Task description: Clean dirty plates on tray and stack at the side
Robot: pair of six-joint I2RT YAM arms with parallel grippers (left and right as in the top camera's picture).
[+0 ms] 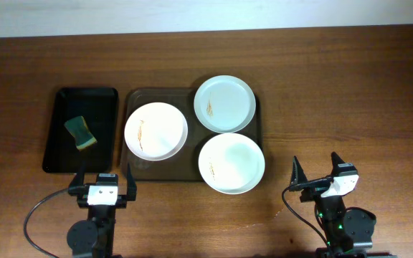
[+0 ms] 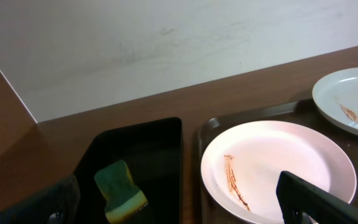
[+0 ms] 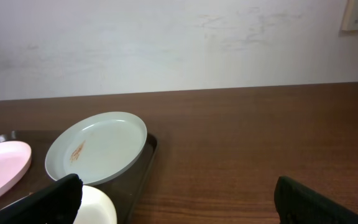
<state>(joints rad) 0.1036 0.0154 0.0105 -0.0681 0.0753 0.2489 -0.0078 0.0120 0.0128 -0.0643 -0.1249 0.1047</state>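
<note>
Three white plates lie on the brown tray (image 1: pixel 136 168). The left plate (image 1: pixel 155 130) bears an orange-brown smear and also shows in the left wrist view (image 2: pixel 278 168). The back plate (image 1: pixel 224 104) has a small smear and shows in the right wrist view (image 3: pixel 98 147). The front right plate (image 1: pixel 231 163) overhangs the tray's front edge and has a faint smear. My left gripper (image 1: pixel 105 185) is open and empty at the near edge, in front of the tray's left corner. My right gripper (image 1: pixel 316 172) is open and empty, to the right of the tray.
A narrow black tray (image 1: pixel 81 129) stands left of the brown tray and holds a green-and-yellow sponge (image 1: pixel 81 133), which also shows in the left wrist view (image 2: pixel 120 189). Bare wooden table (image 1: pixel 350 100) lies right of the tray. A pale wall runs behind the table.
</note>
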